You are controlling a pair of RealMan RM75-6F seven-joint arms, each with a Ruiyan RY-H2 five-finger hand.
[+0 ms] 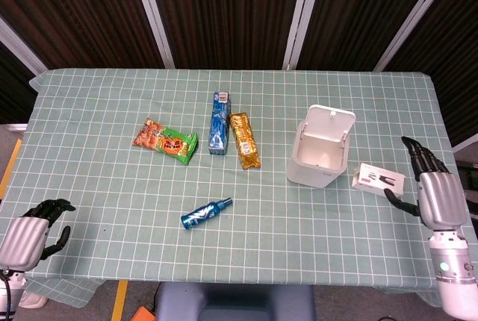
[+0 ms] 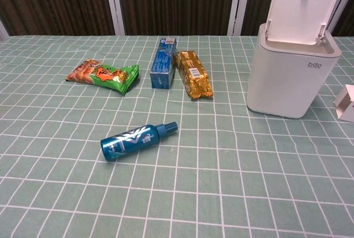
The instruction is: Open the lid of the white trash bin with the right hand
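The white trash bin stands right of the table's middle with its lid swung up and standing open at the back. My right hand is well to the right of the bin, over the table near its right edge, fingers spread and holding nothing. It does not show in the chest view. My left hand hangs off the front left corner of the table, fingers loosely curled around nothing.
On the green checked cloth lie a blue spray bottle, a green and orange snack bag, a blue box and a gold packet. A white card box lies right of the bin.
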